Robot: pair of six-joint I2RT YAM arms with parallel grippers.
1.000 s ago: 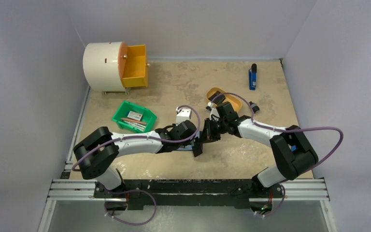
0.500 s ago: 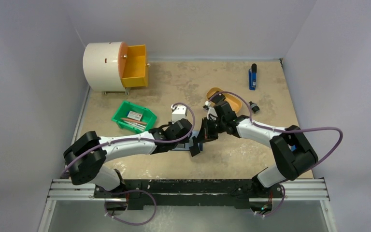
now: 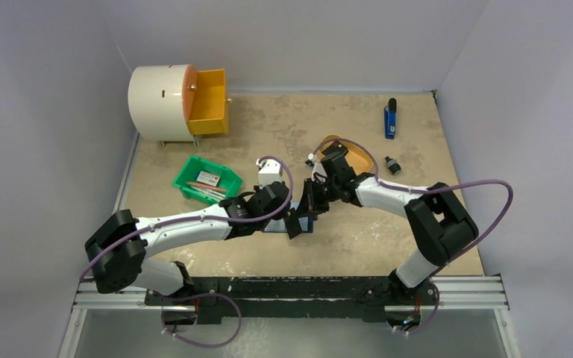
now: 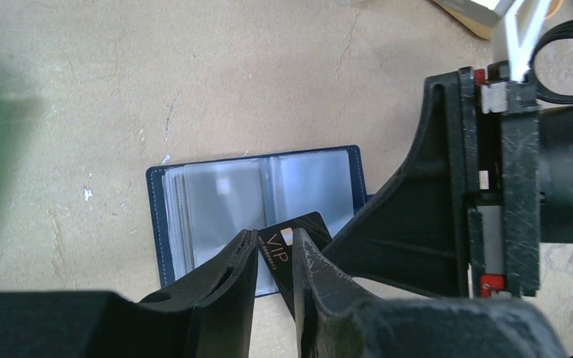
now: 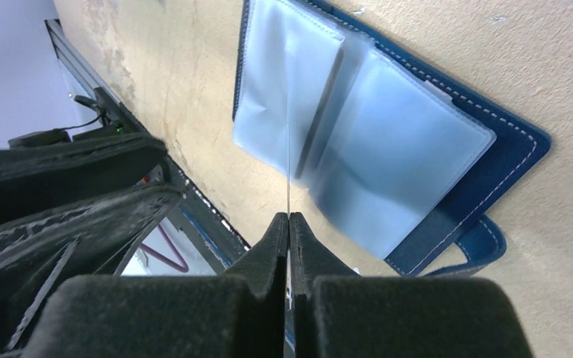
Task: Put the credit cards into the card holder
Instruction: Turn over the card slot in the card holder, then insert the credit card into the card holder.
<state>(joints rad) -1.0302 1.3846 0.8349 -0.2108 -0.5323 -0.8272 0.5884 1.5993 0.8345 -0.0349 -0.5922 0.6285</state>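
— How far along are we with the cards?
— None is in yet, as far as we can see. The card holder (image 4: 261, 195) lies open on the surface (image 4: 82, 89), its clear sleeves empty.
— And the grippers?
— Our right gripper (image 5: 289, 224) pinches the black VIP card (image 4: 302, 225) just over the sleeves. Our left gripper (image 4: 276, 257) stands slightly spread. We judge the sliding-in remains.
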